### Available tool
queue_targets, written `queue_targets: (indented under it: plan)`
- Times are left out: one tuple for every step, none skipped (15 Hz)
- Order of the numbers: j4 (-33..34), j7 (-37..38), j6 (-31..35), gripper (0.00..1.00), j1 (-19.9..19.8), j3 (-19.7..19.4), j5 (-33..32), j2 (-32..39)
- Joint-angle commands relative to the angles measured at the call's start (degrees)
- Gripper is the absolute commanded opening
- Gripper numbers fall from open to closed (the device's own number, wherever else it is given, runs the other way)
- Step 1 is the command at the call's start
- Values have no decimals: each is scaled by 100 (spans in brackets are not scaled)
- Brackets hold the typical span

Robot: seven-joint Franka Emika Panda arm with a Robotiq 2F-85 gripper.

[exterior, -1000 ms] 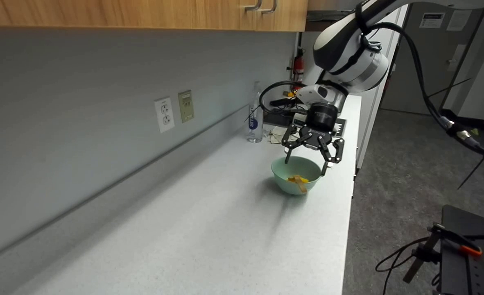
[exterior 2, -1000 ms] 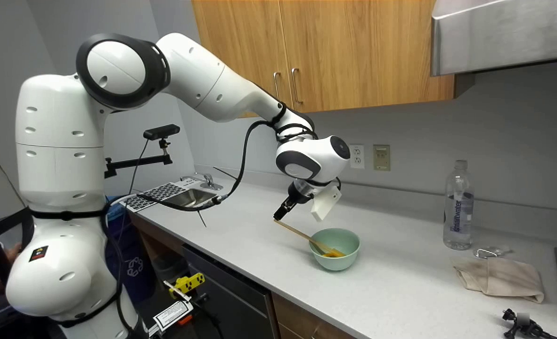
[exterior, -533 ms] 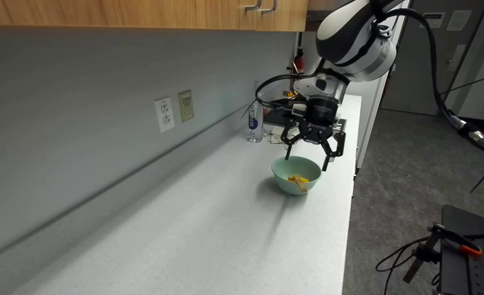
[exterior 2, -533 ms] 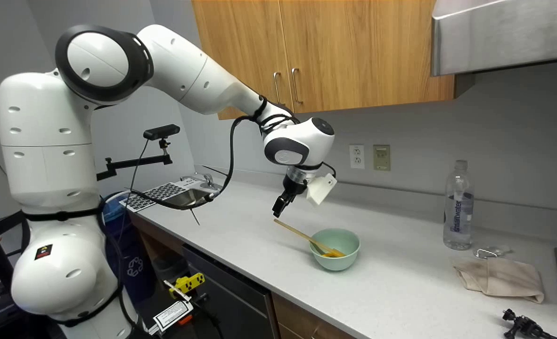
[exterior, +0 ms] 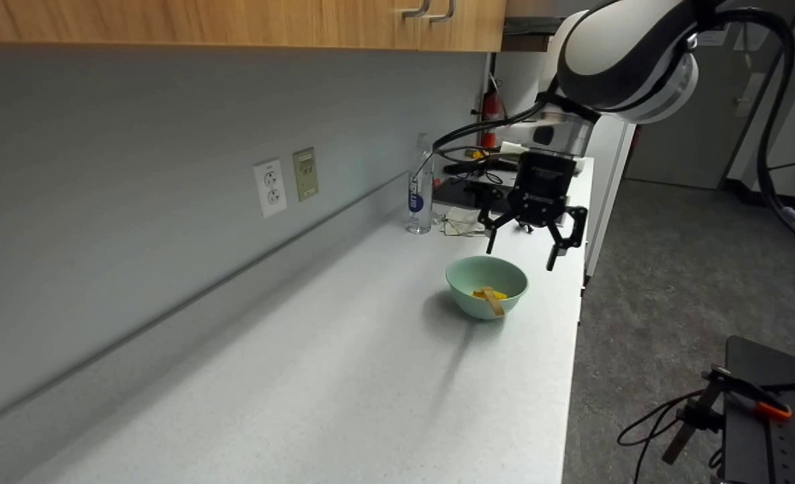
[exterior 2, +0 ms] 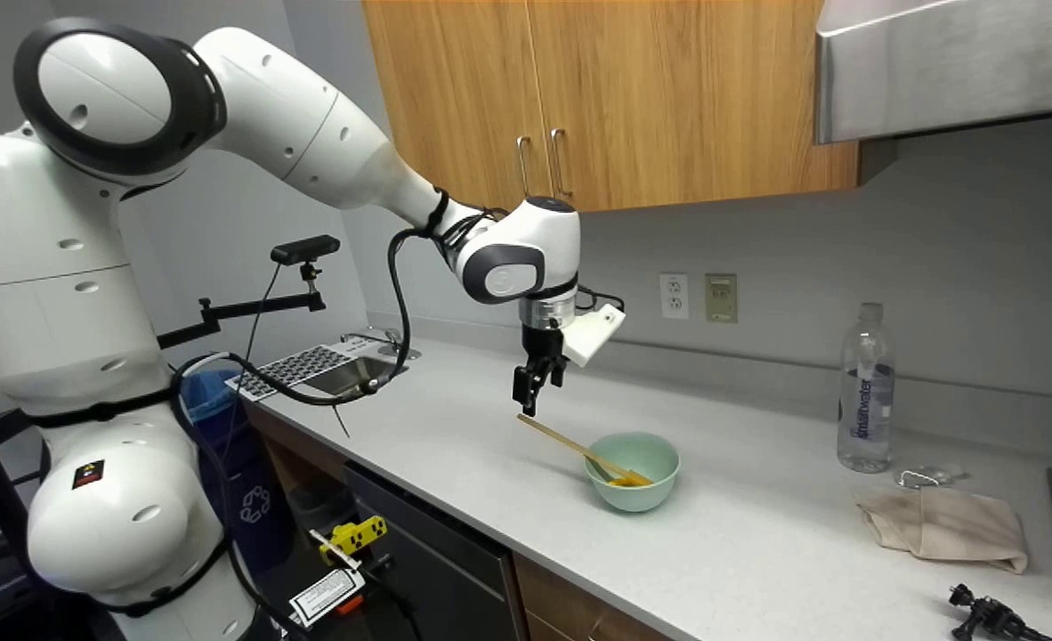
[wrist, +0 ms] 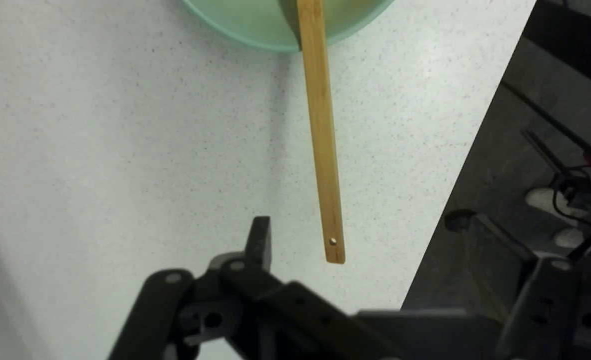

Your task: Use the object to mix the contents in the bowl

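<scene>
The pale mint-green bowl (exterior: 465,304) stands upright on the counter, in both exterior views. A flat wooden utensil, the object (exterior 2: 569,442), leans over its rim, one end in the yellow contents (exterior 2: 636,478). Its handle (wrist: 324,150) sticks out past the rim, with a small hole at the free end. My gripper (exterior: 520,257) hangs open and pointing down, holding nothing. In an exterior view the gripper (exterior 2: 530,405) appears just above the handle's free end. In the wrist view a dark finger (wrist: 258,242) is left of that end, apart from it. The bowl's far part is cut off there.
A clear water bottle (exterior 2: 866,401) stands near the wall, with a folded beige cloth (exterior 2: 944,525) and a small black mount (exterior 2: 989,614) nearby. A sink (exterior 2: 357,376) lies at the counter's far end. Wooden cabinets (exterior 2: 668,98) hang above. The counter's front edge runs near the bowl.
My arm has drawn back and the gripper has swung more upright; its fingers have come away from above the bowl in an exterior view. Bowl and utensil have stayed put.
</scene>
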Motion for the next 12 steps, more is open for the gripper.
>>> queue_targets:
  plan:
    - [-659, 695, 744, 100, 126, 65, -738, -644]
    - [-746, 872, 908, 100, 144, 76, -942, -718]
    - [-831, 1045, 1070, 100, 160, 84, -1160, -789]
    - [-904, 1197, 1199, 100, 175, 85, -1363, -852]
    - [-968, 1359, 1341, 100, 183, 86, -1584, -901]
    - [-1031, 1497, 1479, 100, 187, 84, -1793, -948]
    - [-1085, 1607, 1631, 100, 194, 81, -1940, -983]
    - [-1132, 1669, 1761, 100, 206, 73, -2027, -1006]
    - [-1168, 1739, 1863, 100, 212, 66, -2121, -1024]
    - [-1209, 1806, 1973, 100, 214, 61, -2217, -1043]
    - [-1241, 1879, 2073, 100, 214, 58, -2301, -1051]
    - [-1269, 1944, 2140, 100, 212, 54, -2390, -1067]
